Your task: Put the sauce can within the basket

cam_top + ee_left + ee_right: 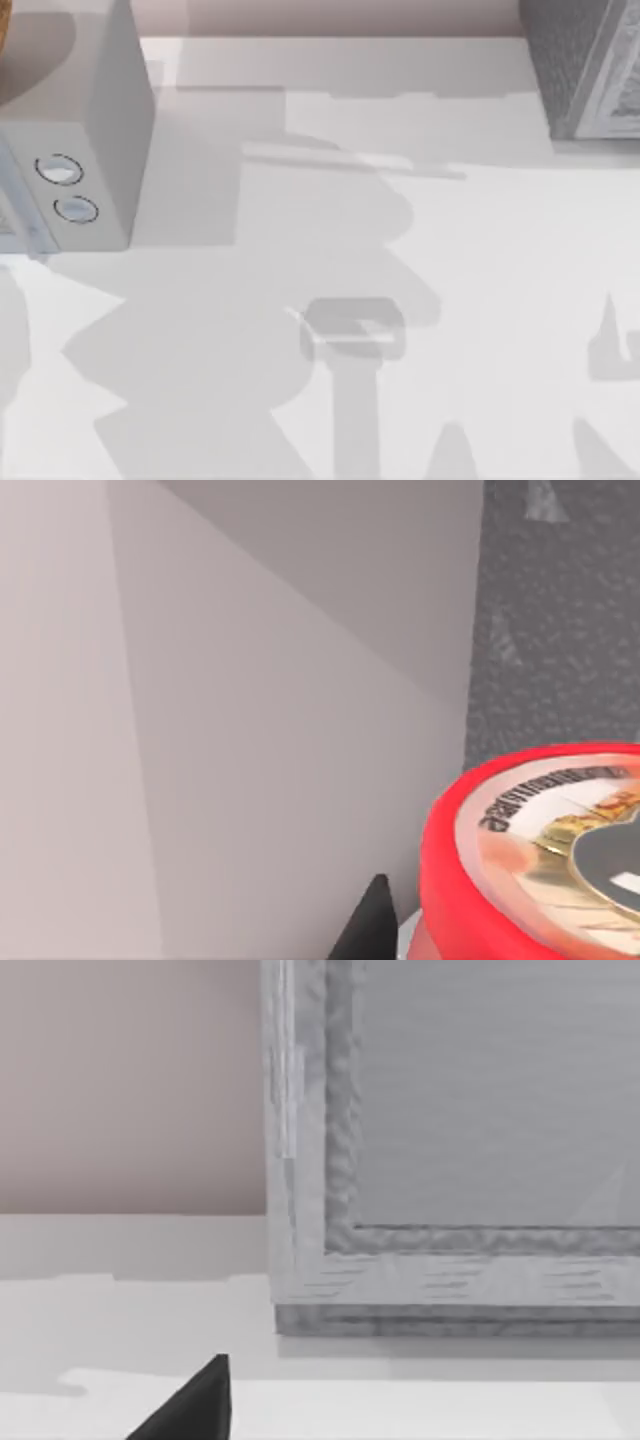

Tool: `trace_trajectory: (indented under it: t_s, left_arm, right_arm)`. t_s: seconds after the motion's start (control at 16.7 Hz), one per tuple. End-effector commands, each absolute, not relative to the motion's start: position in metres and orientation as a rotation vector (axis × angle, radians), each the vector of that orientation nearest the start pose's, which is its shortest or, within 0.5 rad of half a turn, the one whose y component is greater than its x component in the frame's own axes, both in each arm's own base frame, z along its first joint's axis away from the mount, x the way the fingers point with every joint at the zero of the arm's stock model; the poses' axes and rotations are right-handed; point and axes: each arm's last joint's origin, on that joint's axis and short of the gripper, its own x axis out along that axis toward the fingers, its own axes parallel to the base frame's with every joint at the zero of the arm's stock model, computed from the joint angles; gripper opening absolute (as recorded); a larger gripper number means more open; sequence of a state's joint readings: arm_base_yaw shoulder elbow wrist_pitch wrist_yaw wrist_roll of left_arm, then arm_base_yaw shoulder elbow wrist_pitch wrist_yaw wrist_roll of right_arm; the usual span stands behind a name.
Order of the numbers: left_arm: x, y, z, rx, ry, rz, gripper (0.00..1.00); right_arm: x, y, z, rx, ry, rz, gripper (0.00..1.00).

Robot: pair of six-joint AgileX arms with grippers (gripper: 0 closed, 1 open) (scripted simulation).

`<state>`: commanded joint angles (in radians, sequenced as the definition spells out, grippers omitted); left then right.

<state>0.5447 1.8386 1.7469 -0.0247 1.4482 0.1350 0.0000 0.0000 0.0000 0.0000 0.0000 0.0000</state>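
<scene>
Our left pincer (375,925) shows one dark fingertip just beside the can (530,860); whether it is spread or pinching we cannot tell. The can fills the near corner of the left wrist view, red rim and printed top toward the camera, a dark speckled box (560,620) behind it. Our right pincer (195,1405), likewise unreadable, faces a grey box (450,1160) on the surface (480,260). The can looks stiff, light and smooth, so we judge its sides, below the rim, the best hold.
</scene>
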Motion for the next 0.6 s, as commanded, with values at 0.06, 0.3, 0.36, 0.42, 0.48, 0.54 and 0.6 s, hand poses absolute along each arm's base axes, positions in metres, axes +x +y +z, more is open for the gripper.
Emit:
trace_trajectory:
  t_s: [0.06,0.3,0.36,0.42,0.48,0.54,0.6]
  left_arm:
    - [0.3716,0.1921,0.3822,0.013,-0.008,-0.884,0.00]
    - [0.3773,0.1824,0.3766,-0.003,-0.004,-0.886,0.00]
    - [0.3773,0.1824,0.3766,-0.003,-0.004,-0.886,0.00]
    - [0.3773,0.1824,0.3766,-0.003,-0.004,-0.886,0.00]
    - [0.3773,0.1824,0.3766,-0.003,-0.004,-0.886,0.00]
    - [0.3773,0.1824,0.3766,-0.003,-0.004,-0.886,0.08]
    - [0.3773,0.1824,0.3766,-0.003,-0.004,-0.886,0.15]
  right_arm:
    - [0.1057,-0.0012,0.1600,0.000,0.000,0.000,1.00]
    - [0.1057,-0.0012,0.1600,0.000,0.000,0.000,1.00]
    - [0.1057,-0.0012,0.1600,0.000,0.000,0.000,1.00]
    - [0.1057,-0.0012,0.1600,0.000,0.000,0.000,1.00]
    - [0.1057,-0.0012,0.1600,0.000,0.000,0.000,1.00]
    - [0.1057,-0.0012,0.1600,0.000,0.000,0.000,1.00]
    - [0.1057,-0.0012,0.1600,0.000,0.000,0.000,1.00]
